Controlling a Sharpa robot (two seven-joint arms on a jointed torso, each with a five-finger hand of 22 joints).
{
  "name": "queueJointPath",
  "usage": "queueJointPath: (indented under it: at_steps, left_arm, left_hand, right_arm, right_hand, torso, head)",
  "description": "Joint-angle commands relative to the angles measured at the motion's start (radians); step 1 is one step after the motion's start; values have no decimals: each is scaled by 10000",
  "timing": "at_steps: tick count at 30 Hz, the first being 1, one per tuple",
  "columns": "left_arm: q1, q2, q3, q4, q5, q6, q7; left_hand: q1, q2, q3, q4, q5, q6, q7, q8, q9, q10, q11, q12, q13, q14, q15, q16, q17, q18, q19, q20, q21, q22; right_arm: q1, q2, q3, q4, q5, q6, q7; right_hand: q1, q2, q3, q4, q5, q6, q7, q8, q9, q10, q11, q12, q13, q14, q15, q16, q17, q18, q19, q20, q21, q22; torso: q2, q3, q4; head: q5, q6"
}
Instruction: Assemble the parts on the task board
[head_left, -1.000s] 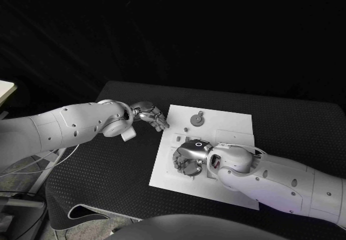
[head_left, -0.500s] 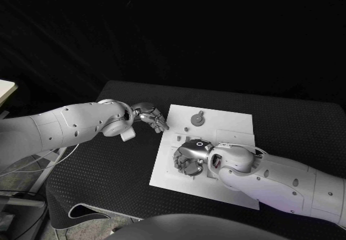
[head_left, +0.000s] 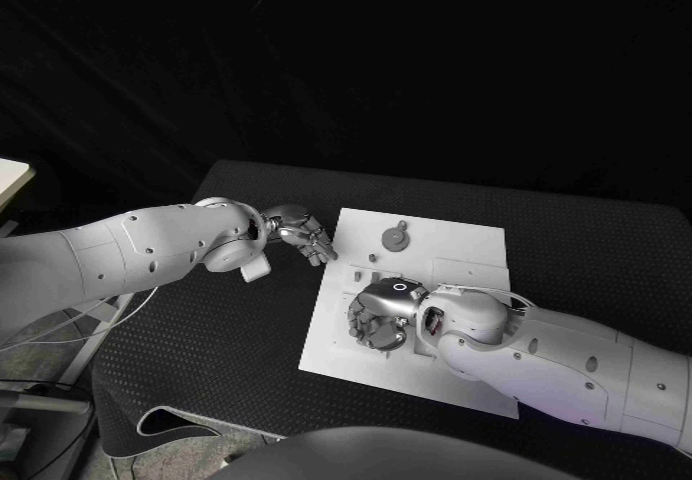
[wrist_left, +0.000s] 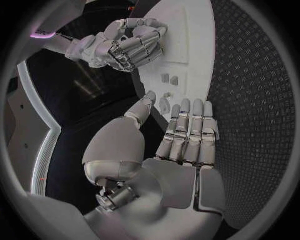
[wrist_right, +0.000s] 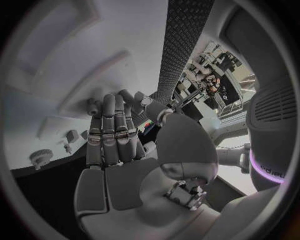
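Note:
The white task board (head_left: 462, 260) lies in the middle of the table. A round grey gear part (head_left: 392, 240) sits near its far edge. My right hand (head_left: 378, 316) hovers over the board's left half with its fingers bent down toward the surface. I see nothing in its palm (wrist_right: 119, 155) or between its fingers. Small grey parts (wrist_left: 169, 79) stand in the board just beside that hand (wrist_left: 128, 45). My left hand (head_left: 300, 236) hovers off the board's far-left corner, flat and holding nothing, with fingers (wrist_left: 187, 130) stretched out and pointing at the board's edge.
Black textured table (head_left: 216, 330) surrounds the board, with wide room to its left and behind it. The same round gear (wrist_right: 39, 159) and small pegs (wrist_right: 70, 137) show on the board past my right fingertips.

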Motion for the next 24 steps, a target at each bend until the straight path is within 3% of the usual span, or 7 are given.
queueJointPath:
  at_steps: [1, 24]
  left_arm:
    - [6, 19, 2, 3, -30, 169, 31]
    - [5, 9, -4, -8, -30, 223, 21]
  left_hand:
    - [-79, -4, 22, 2, -60, 79, 20, -1, -12, 24, -3, -25, 12, 52, 23, -15, 17, 0, 57, -32, -34, -12]
    - [-66, -16, 27, 0, -61, 60, 33, -32, -34, -4, 11, -63, 38, 22, 36, -48, 44, -37, 49, -47, -71, -39]
  right_arm:
    - [20, -114, -4, -197, -276, 72, -602]
    - [20, -128, -1, -182, -356, -20, -727]
  right_hand:
    - [-99, -9, -46, 14, -12, 74, -30, 23, 15, -32, 14, 16, 48, -82, -17, 63, 17, -291, -83, -14, 55, 278]
    - [-184, 45, -38, -5, -13, 248, -94, 12, 51, 15, -77, 241, 534, -473, -67, 1119, 219, -328, -293, -55, 638, 274]
  torso:
    - [-1, -1, -1]
    - [0, 0, -2]
  head:
    - [-5, -3]
    - [-13, 0]
